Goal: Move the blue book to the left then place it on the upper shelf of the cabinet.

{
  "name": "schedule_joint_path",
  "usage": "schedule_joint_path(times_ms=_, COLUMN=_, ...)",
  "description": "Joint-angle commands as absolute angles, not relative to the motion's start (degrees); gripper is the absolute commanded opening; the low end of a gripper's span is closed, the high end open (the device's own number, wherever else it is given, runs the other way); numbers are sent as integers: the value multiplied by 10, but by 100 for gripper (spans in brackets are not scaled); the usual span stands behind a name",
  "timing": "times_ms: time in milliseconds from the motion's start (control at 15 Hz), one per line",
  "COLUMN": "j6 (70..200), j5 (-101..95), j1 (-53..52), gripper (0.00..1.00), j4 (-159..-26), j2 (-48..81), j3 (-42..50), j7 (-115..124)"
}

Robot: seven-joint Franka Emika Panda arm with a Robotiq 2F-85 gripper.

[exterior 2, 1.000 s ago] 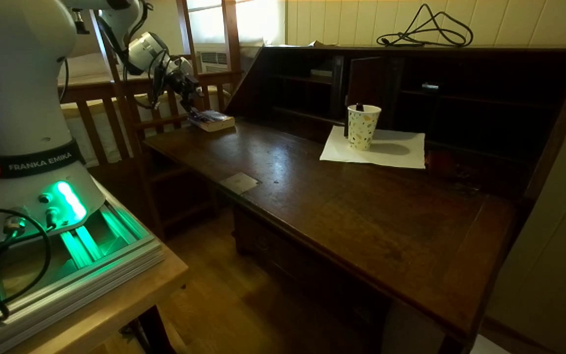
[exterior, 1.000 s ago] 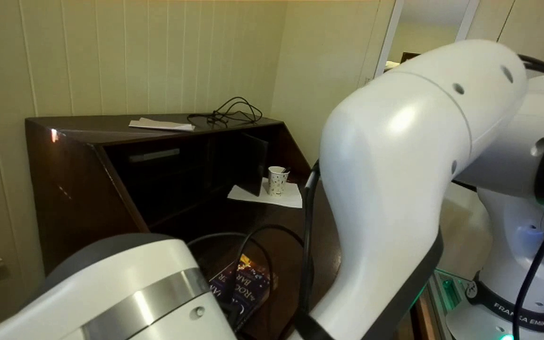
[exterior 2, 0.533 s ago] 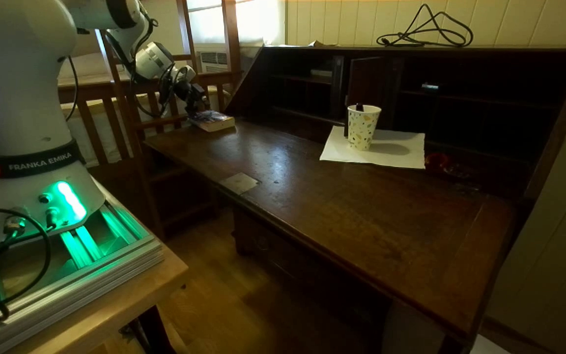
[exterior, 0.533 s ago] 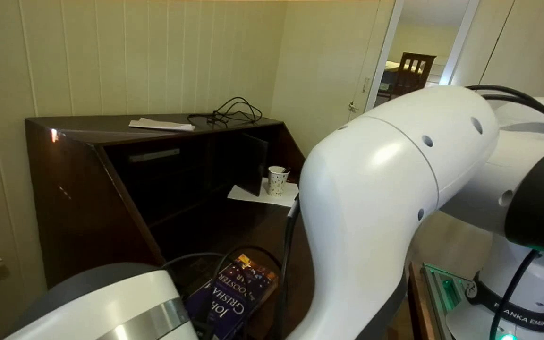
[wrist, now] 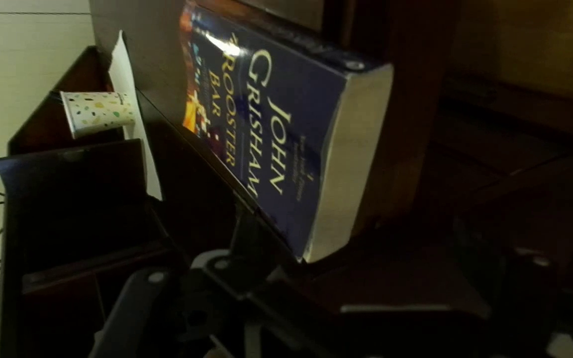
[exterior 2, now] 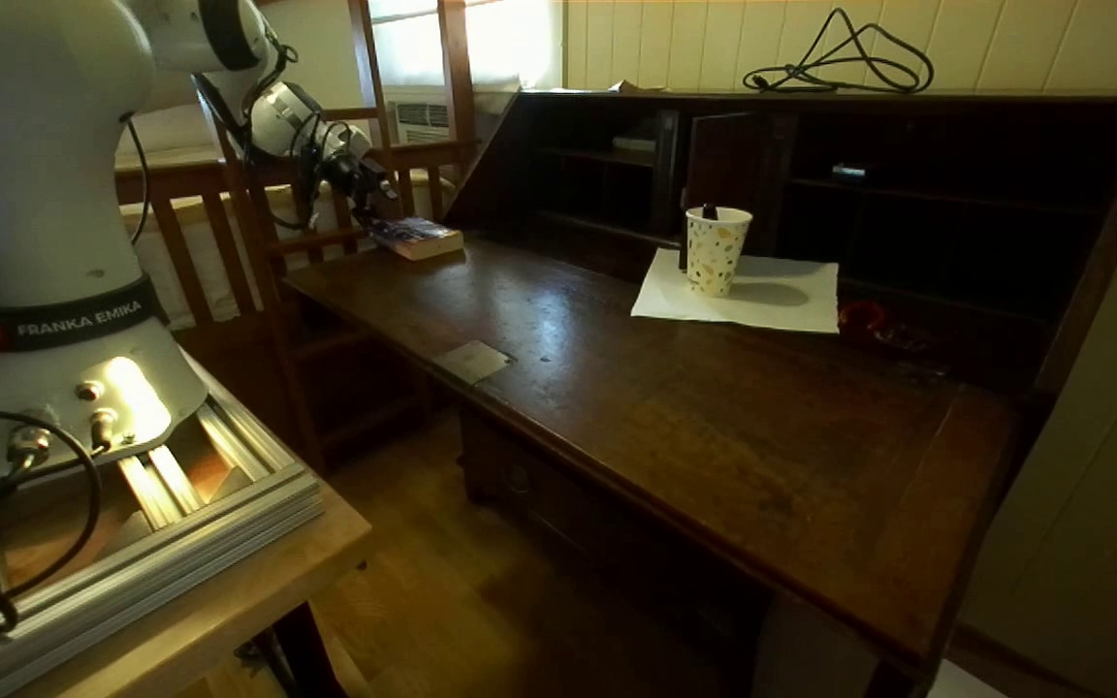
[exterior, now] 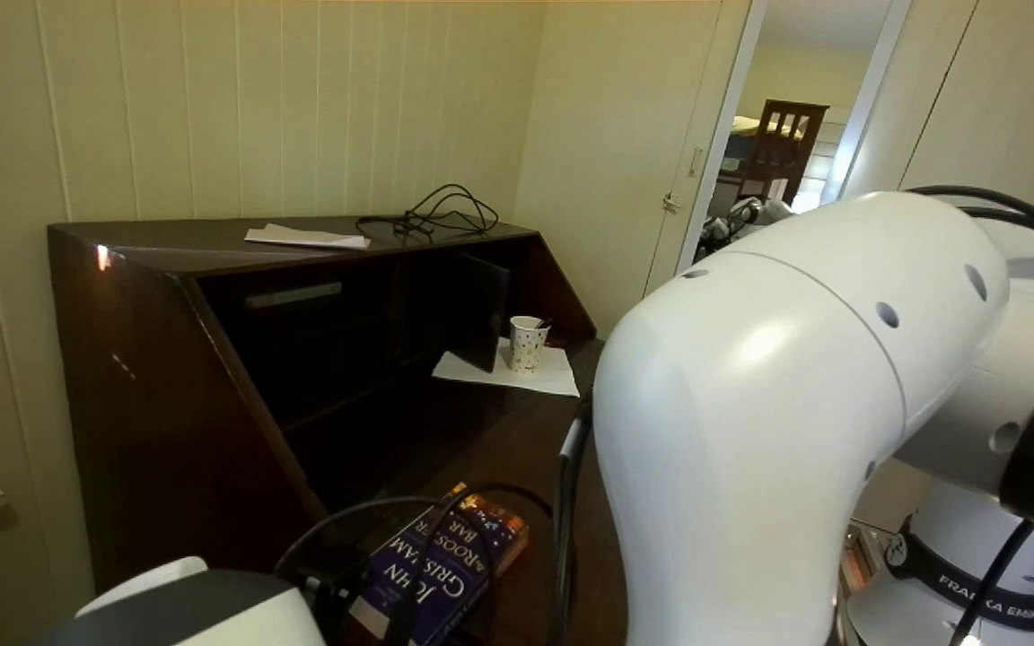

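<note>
Blue book (wrist: pixel 276 119) flat on desktop (exterior 2: pixel 675 417); fingers (wrist: pixel 246 248) parted close by, contact unclear.

Blue book (wrist: pixel 281 139); speckled cup (wrist: pixel 100 112).

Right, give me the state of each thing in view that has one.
Pincer: open, holding nothing
Blue book: shut, lying flat, front cover up
Paper cup: upright, a dark thing poking out
White paper: lying beneath the cup
Inner cabinet door: swung open
Black cable: loosely looped
Robot base light: lit, whitish
</note>
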State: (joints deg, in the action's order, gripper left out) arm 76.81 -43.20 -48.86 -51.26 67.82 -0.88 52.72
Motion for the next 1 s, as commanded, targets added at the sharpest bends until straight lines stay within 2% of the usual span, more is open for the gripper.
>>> schedule_joint_path(times_ms=0, j6=700, j5=-431, j1=-503, gripper=100, j4=-467, j2=705, j3=-2, j7=511)
schedule_joint_path(times_ms=333, j6=687, j5=-423, j1=-512, gripper=100, j4=-429, j2=742, j3=19, j7=485)
schedule_joint_path(times_ms=933, j6=667, j5=-434, j1=-505, gripper=100, j4=-437, j2=747, j3=17, j7=481)
